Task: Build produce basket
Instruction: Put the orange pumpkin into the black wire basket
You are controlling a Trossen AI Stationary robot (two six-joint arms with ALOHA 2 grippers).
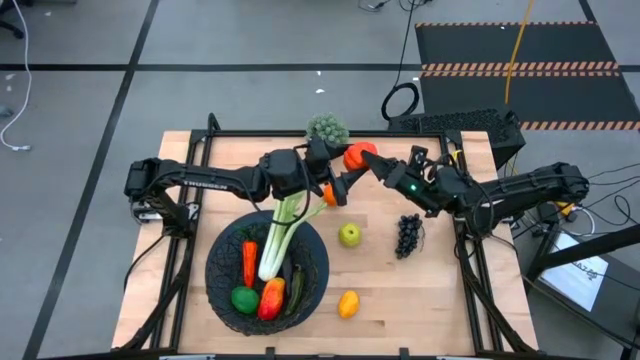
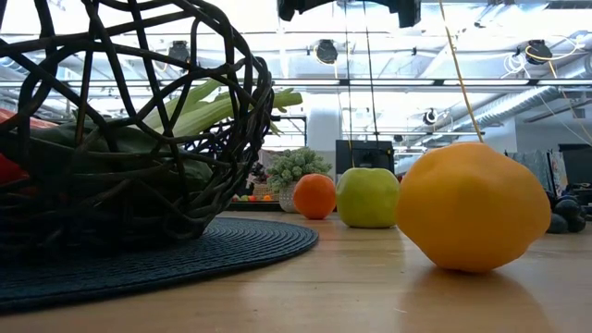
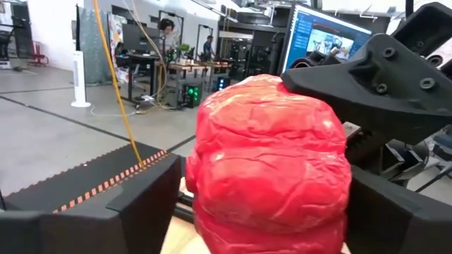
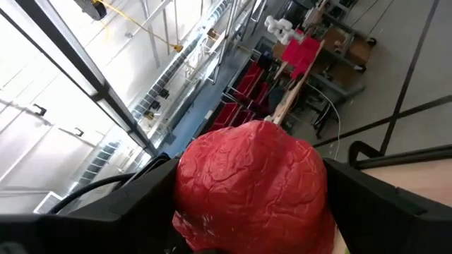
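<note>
Round black woven mesh basket, lower left, holds celery, carrot, lime, mango. Crinkled red tomato is held in the air by the grippers, upper centre; green apple, purple grapes, yellow lemon lie right.

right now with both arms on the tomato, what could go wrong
1. The tomato is up in the air, gripped by the right gripper with the left gripper around it too. If the right lets go too soon, it may drop and roll on the table.
2. The orange sits just under the arms and could get knocked.
3. The celery sticks out over the basket rim, so the tomato may snag it going in.
</note>
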